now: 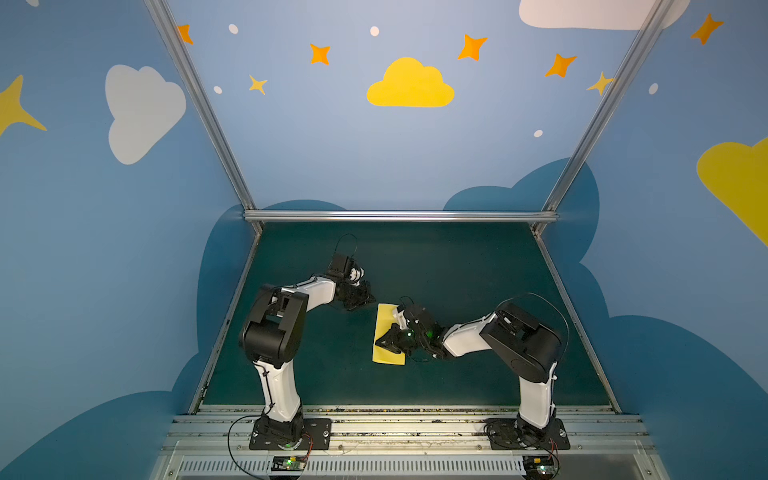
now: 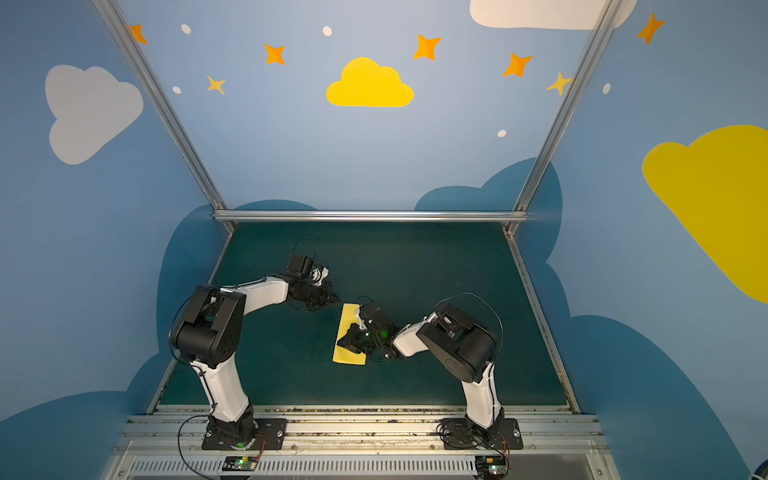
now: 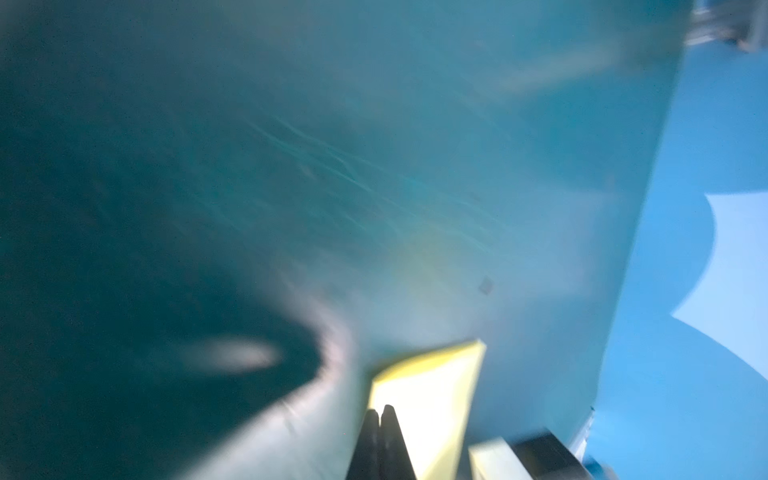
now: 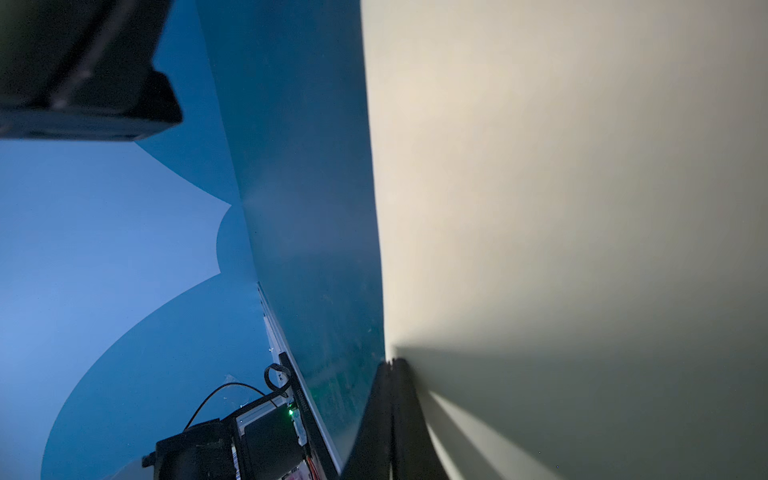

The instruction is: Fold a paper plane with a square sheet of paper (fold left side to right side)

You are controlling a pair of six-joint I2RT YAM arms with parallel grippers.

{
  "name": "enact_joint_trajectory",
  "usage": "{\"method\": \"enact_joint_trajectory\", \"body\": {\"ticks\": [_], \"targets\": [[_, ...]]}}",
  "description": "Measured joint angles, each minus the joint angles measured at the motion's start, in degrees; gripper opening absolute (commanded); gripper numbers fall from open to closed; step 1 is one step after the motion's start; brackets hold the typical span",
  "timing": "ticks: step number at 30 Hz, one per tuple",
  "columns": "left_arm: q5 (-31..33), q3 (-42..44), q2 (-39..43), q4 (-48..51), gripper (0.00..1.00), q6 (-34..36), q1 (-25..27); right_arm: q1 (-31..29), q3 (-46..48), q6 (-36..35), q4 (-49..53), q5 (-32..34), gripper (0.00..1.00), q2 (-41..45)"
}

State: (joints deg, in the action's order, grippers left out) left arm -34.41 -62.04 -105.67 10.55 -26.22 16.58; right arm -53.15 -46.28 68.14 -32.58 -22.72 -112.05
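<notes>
Centre-left in both top views, the left gripper [image 1: 370,299] has its fingers together, just beside the upper left corner of the square sheet of paper [image 1: 384,318]. That one pale yellow sheet lies mid-frame on the green table [image 1: 457,270] as a narrow rectangle. The right gripper [image 1: 379,343], fingers together, reaches across it. There are two grippers in all.

The left tool [image 3: 380,412] is seen with its two tips pressed together. The yellow paper [image 3: 436,382] is seen behind them on the green table [image 3: 291,166]. Much is blurred. A blue wall [image 3: 706,166] is seen beside the table.
</notes>
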Motion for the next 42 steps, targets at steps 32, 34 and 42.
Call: {"method": "enact_joint_trajectory", "body": {"ticks": [32,34,42], "targets": [[-0.2,6.5,-1.5,-4.3,0.04,-0.4,3.0,4.7,-3.3,-1.4,4.3,-2.1,0.0,0.0],[-0.3,6.6,-1.5,-4.3,0.04,-0.4,3.0,5.2,-4.5,-1.5,4.6,-2.1,0.0,-0.2],[-0.3,6.6,-1.5,-4.4,0.04,-0.4,3.0,5.3,-9.0,-1.5,4.5,-2.3,0.0,-3.8]]}}
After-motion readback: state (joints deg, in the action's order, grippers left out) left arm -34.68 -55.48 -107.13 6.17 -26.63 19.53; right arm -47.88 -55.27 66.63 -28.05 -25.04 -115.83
